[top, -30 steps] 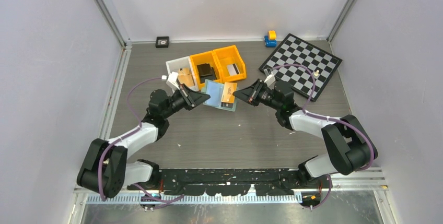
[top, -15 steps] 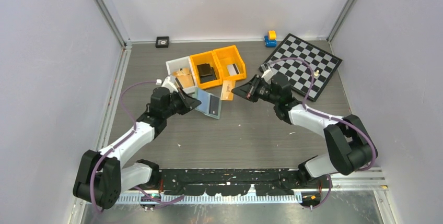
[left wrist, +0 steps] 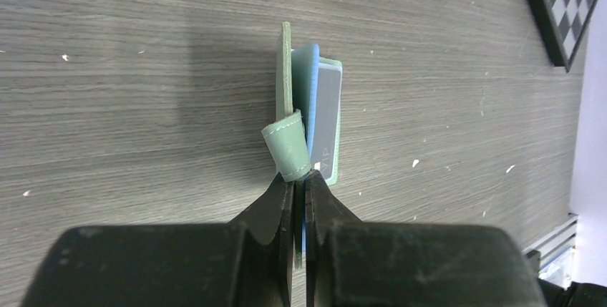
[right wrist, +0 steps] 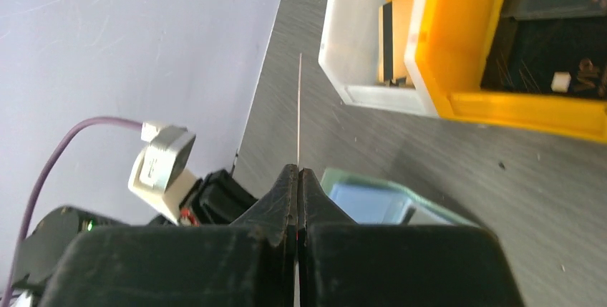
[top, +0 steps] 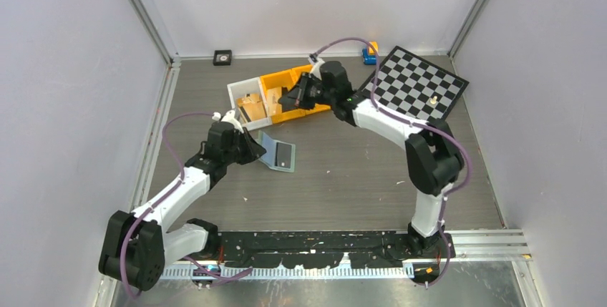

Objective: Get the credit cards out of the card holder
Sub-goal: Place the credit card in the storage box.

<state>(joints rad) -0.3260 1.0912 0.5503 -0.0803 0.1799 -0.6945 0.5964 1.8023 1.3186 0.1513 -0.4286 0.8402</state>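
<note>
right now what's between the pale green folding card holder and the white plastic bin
Bare grey table and part of my left claw lie between the card holder and the white bin; the top view shows it.

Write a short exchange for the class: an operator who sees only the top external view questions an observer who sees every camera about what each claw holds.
Operator: From above, the left claw meets the card holder. Is there a card inside?
Observer: Yes. The left wrist view shows a grey card marked VIP tucked in the blue sleeve.
Operator: Is the right claw, by the orange bins, empty?
Observer: No. The right wrist view shows it shut on a thin card, seen edge-on.
</note>
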